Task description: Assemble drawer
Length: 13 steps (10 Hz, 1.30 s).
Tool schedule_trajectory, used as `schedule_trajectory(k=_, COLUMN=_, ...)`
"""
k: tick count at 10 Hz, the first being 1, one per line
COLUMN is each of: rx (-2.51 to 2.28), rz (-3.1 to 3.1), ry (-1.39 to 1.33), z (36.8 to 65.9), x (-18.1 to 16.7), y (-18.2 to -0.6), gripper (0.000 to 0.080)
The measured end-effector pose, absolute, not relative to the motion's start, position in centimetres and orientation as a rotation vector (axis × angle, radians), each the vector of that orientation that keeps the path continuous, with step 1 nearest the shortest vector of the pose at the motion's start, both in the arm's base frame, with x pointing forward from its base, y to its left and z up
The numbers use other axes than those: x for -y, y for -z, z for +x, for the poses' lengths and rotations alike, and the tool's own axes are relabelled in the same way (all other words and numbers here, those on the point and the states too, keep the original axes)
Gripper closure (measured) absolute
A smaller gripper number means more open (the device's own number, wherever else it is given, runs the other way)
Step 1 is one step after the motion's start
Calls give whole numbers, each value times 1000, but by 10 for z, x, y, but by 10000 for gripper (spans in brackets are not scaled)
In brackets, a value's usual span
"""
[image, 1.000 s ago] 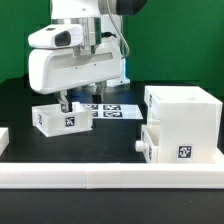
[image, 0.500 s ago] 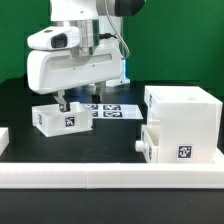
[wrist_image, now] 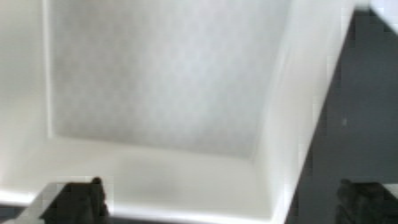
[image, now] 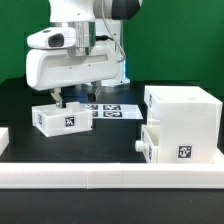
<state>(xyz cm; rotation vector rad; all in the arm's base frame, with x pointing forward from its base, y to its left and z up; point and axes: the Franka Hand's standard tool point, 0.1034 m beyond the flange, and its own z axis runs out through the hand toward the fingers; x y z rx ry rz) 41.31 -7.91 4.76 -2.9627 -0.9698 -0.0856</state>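
Though hidden outside, tray (wrist_image: pixel 169 90) interior wrist-side.

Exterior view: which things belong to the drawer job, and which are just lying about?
Job: housing; knobbed tray; loose tray under the end effector.
Lying about: marker board; long white rail.

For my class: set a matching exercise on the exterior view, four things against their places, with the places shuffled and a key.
Things
1. housing
2. tray with visible knob
3. second tray
4. marker board

Places
A. under the gripper, on the exterior view's left
B. lying flat, centre back
C. tallest, on the exterior view's right
D. low by the housing, knob pointing to the exterior view's left

Pairs: 1-C, 2-D, 3-A, 4-B
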Motion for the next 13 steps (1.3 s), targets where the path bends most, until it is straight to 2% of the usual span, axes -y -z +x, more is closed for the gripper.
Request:
schedule_trajectory(k=5, rx=943, rz=-2968, ry=93, z=377, x=73, y=-13, gripper=150)
schedule_trajectory(k=8, rx=927, rz=-2974, ry=91, z=369, x=75, y=-5, gripper=150)
schedule_trajectory(k=9, rx=925, rz=-2975, ry=91, z=369, x=75, y=-5, gripper=245)
schedule_trajectory(k=10, rx=928, rz=-2973, ry=91, z=370, x=75, y=-5, gripper=245)
schedule_trajectory(k=11, rx=932, rz=-2972, ry=91, z=370, x=73, y=-5, gripper=446)
schedule_trajectory(k=12, rx=932, rz=-2972, ry=91, z=370, x=73, y=-5, gripper=594)
schedule_trajectory(k=13, rx=932, rz=-2971, ry=91, z=370, x=73, y=-5, gripper=594)
